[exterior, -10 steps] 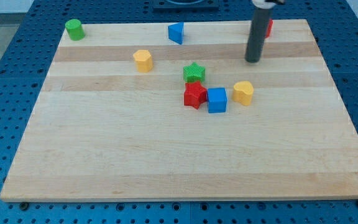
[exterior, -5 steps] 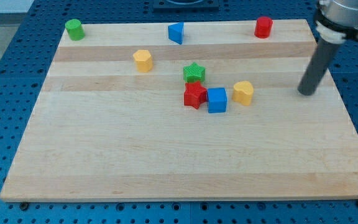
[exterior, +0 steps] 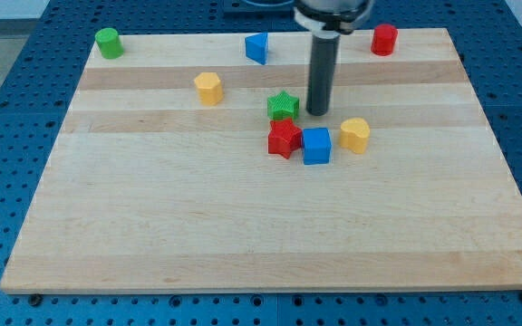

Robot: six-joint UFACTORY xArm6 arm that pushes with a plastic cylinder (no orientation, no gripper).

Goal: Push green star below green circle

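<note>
The green star [exterior: 283, 105] lies near the board's middle, just above the red star [exterior: 285, 138]. The green circle [exterior: 109, 43] stands at the board's top left corner, far from the star. My tip [exterior: 317, 112] rests on the board just to the right of the green star, a small gap apart, and above the blue cube [exterior: 316, 145]. The rod rises straight up from it to the view's top.
A yellow hexagon block [exterior: 208, 88] lies left of the green star. A yellow block [exterior: 355, 134] sits right of the blue cube. A blue triangle block [exterior: 257, 47] and a red cylinder [exterior: 384, 39] stand along the wooden board's [exterior: 243, 226] top edge.
My tip swung from the top right to the far right edge, then came back left to sit just right of the green star. No block has moved.
</note>
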